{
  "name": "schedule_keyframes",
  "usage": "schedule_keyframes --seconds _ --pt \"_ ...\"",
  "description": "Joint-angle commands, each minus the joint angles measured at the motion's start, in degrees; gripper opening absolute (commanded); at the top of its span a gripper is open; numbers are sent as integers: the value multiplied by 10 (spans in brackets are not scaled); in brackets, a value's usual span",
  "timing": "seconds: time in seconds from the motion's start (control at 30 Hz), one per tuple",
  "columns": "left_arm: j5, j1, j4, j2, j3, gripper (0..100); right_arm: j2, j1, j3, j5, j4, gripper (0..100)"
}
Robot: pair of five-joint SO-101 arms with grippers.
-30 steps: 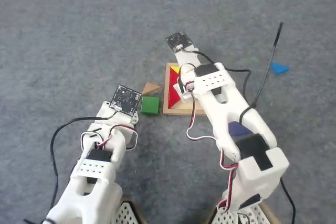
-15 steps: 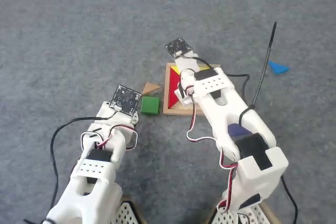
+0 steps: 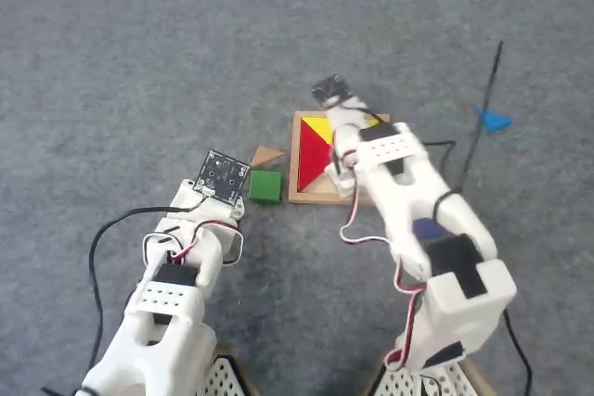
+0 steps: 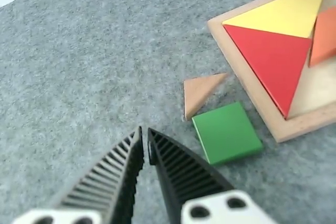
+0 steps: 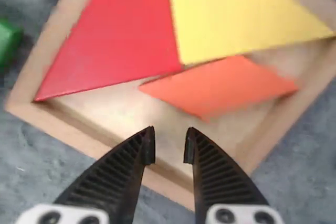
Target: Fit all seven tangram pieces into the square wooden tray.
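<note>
The square wooden tray (image 3: 307, 197) lies mid-table with a red triangle (image 3: 311, 155) and a yellow triangle (image 3: 320, 125) in it. In the right wrist view an orange piece (image 5: 220, 85) lies flat in the tray (image 5: 63, 127) beside the red triangle (image 5: 121, 40) and the yellow triangle (image 5: 231, 9). My right gripper (image 5: 169, 142) hovers over the tray's bare floor, slightly open and holding nothing. A green square (image 4: 227, 132) and a tan triangle (image 4: 199, 92) lie on the mat just outside the tray (image 4: 236, 61). My left gripper (image 4: 144, 140) is shut and empty, short of them.
A blue triangle (image 3: 494, 121) lies far right on the grey mat, near a thin black cable (image 3: 478, 122). A dark blue piece (image 3: 427, 227) peeks out from under the right arm. Open mat stretches to the left and the back.
The right arm has swung a little to the right over the tray, uncovering more of the red and yellow triangles. The left arm has kept still.
</note>
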Motion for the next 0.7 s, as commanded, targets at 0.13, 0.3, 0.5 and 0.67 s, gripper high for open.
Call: schedule_keyframes --seconds 0.13,0.3,0.5,0.67 --pt "-11 2 -18 -11 -4 14 -139 37 -7 0 9 119" --pt "-11 2 -18 -11 -4 14 -140 -21 -25 -28 -27 119" --pt "-11 2 -18 -11 -4 14 -61 -67 -62 -31 -42 119" --pt "-11 2 -18 -11 -4 14 -1 -64 -80 -32 -42 119"
